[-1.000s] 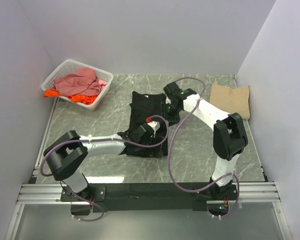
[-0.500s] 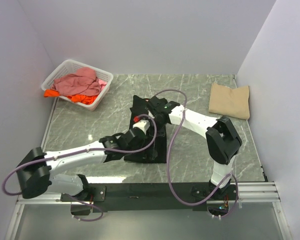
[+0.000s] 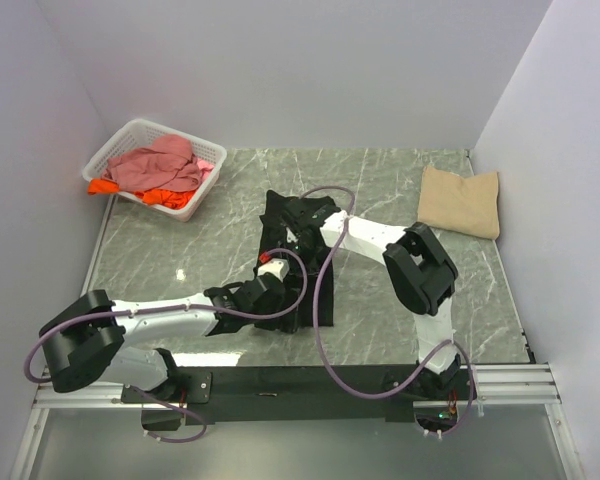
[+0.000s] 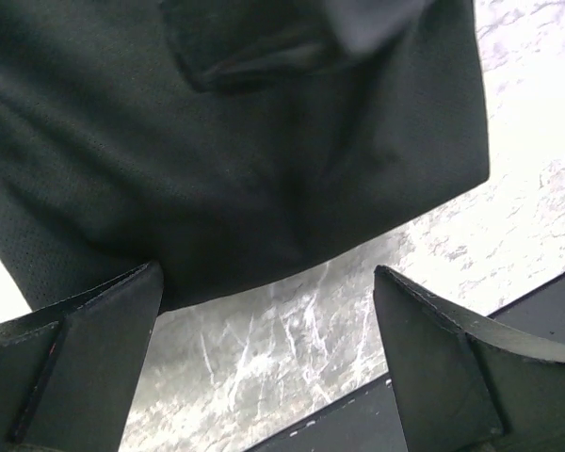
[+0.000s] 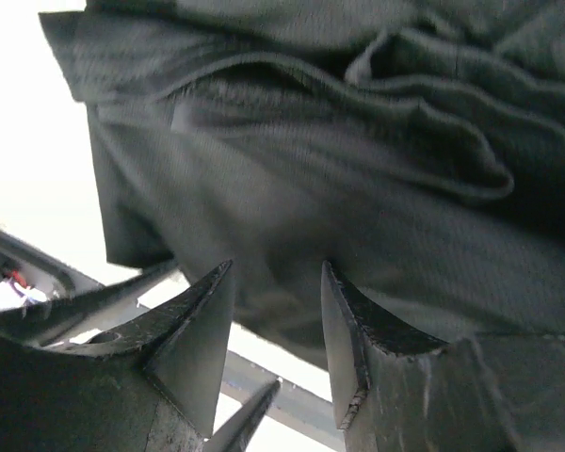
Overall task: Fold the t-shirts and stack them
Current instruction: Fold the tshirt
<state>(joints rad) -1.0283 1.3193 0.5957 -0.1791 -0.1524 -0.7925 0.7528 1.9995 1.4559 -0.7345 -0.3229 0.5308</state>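
- Top view: the black short-sleeved cloth t-shirt lies in a narrow, partly folded strip mid-way across the grey marble-pattern table.
- The folded tan cloth t-shirt sits at the far right corner, well apart from the black one.
- The pink t-shirt and orange t-shirt are bunched in the white plastic lattice basket at the far left.
- Arm poses: the left arm stretches low across the table, with the left gripper over the black shirt's near end. The right arm is bent sharply at the elbow and reaches back left, with the right gripper over the shirt's middle.
- Left wrist view: the left gripper is spread wide with nothing between its fingers. It hangs over the black shirt's hem and bare marble.
- Right wrist view: the right gripper has its fingers partway apart, tips right at the wrinkled black cloth. Honestly can't tell if it's pinching any.
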